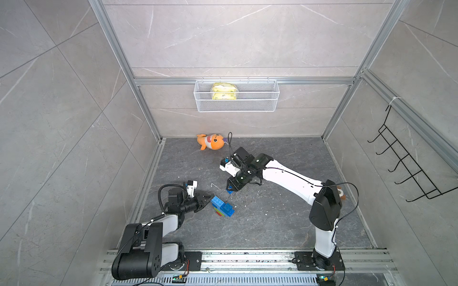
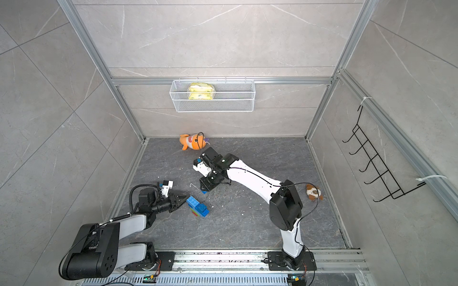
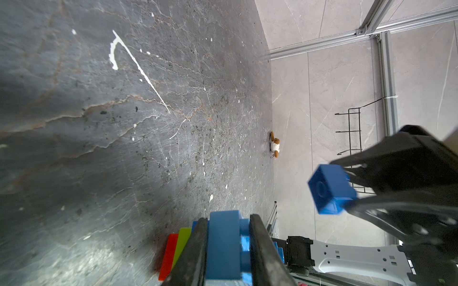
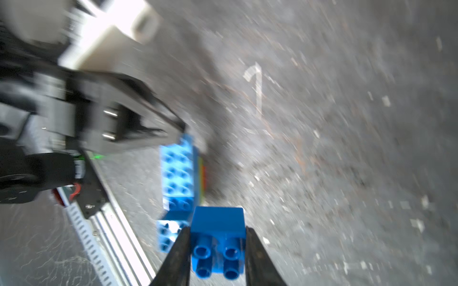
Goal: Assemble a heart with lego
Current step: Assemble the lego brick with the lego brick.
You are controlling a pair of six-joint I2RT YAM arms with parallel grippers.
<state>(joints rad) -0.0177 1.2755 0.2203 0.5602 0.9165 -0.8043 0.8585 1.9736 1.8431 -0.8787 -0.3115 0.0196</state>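
on the dark grey stone-look tabletop (image 1: 272, 222), the step in hand looks like adding one more brick to the heart's wide end. the left gripper (image 3: 229, 250) is clenched on a blue layer of the heart (image 1: 223, 206), a stepped cluster of joined blue, lime-green and red plastic bricks lying left of centre, nearer the tabletop's front edge than its back. the right gripper (image 4: 218, 237) grasps a small square blue studded lego brick (image 4: 218, 222) and hangs near the heart, apart from it, toward the tabletop's middle. the next move likely calls for lining the brick's hollow underside up with free studs, then pressing while the left side braces. the right wrist view is blurred, the heart's red end shows only as a sliver, and which studs are free is hard to tell.
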